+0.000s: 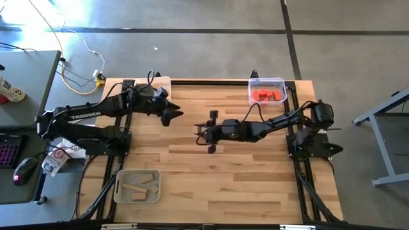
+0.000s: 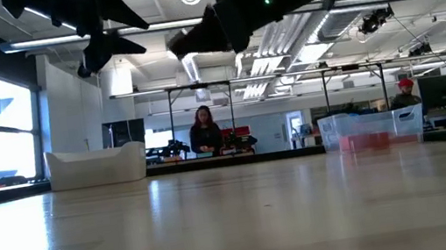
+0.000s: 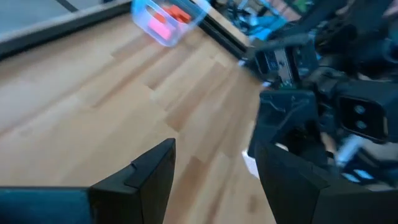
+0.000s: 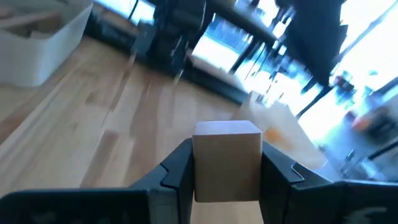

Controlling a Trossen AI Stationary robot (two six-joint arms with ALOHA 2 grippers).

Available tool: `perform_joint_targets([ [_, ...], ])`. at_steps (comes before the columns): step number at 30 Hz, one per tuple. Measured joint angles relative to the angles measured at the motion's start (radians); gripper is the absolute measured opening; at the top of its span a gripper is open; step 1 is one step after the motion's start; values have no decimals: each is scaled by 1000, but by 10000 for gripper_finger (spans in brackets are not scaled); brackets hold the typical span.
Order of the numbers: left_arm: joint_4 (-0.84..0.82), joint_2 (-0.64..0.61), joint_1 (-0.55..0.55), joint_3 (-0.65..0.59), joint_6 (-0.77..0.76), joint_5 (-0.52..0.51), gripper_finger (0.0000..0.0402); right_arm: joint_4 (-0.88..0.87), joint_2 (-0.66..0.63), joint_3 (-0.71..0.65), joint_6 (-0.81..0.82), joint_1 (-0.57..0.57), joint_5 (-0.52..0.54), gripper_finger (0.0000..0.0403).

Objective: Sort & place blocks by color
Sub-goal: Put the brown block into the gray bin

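Note:
A plain tan wooden block [image 4: 227, 158], a cube, sits between the fingers of my right gripper [image 4: 227, 171], which hangs over the middle of the table [image 1: 203, 131]. My left gripper [image 3: 214, 180] stands open above the table, a little left of its middle, with nothing between its fingers. Red blocks [image 1: 267, 96] lie in a clear tray [image 1: 282, 82] at the far right. Tan blocks [image 1: 137, 187] lie in a tray [image 1: 119, 191] at the near left. My right gripper pinches the tan cube by two opposite side faces [image 4: 200, 165], one finger on each. The fingers come from the table's right, nearly level. The cube is lifted clear of the table, its top face showing.
A third, pale tray [image 1: 161, 82] stands at the far left edge, seen in the low view as a white tray [image 2: 96, 166]. The wooden table top [image 1: 211, 179] lies bare between the trays. People stand in the room beyond the table.

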Motion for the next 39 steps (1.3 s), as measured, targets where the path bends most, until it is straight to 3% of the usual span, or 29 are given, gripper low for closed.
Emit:
perform_joint_targets([
  [9, 81, 0, 7, 0, -116, 234, 207, 246, 0, 0, -157, 0, -44, 106],
  [26, 292, 0, -85, 0, -144, 280, 207, 436, 0, 0, -222, -5, -153, 106],
  [39, 309, 25, -98, 0, -127, 267, 207, 466, 0, 0, -220, -5, -188, 106],
])
